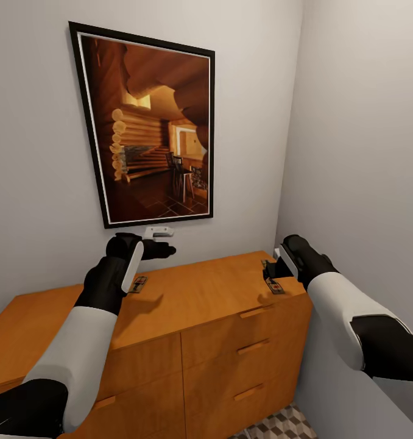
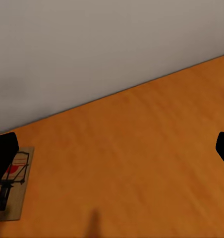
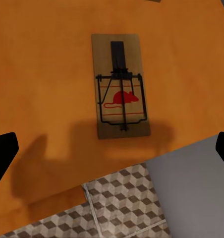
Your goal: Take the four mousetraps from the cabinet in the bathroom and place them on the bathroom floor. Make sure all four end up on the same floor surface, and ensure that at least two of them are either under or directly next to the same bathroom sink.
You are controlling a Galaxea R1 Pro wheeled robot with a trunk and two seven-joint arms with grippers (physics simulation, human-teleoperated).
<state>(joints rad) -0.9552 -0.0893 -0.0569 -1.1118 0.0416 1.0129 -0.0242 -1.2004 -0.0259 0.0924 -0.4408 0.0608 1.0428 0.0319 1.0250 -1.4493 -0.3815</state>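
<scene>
The orange-brown cabinet [image 1: 200, 299] stands against the wall, drawers shut. Mousetraps lie on its top. One mousetrap [image 1: 137, 284] [image 2: 10, 184] is beside my left wrist. Another mousetrap [image 1: 274, 285] [image 3: 120, 85], with a red mouse print, lies near the cabinet's right front corner, and a third mousetrap [image 1: 266, 264] is just behind it. My left gripper [image 1: 164, 247] [image 2: 114, 151] hovers open over bare wood, with the trap off to one side. My right gripper [image 1: 278, 266] [image 3: 112, 148] hangs open above the right-hand trap, not touching it. The bathroom floor [image 1: 279, 427] [image 3: 127, 208] shows below the cabinet's edge.
A large framed picture [image 1: 148, 128] hangs on the wall behind the cabinet. A grey side wall [image 1: 365, 152] closes in tightly at the cabinet's right end. The cabinet's drawer handles [image 1: 253, 347] face me.
</scene>
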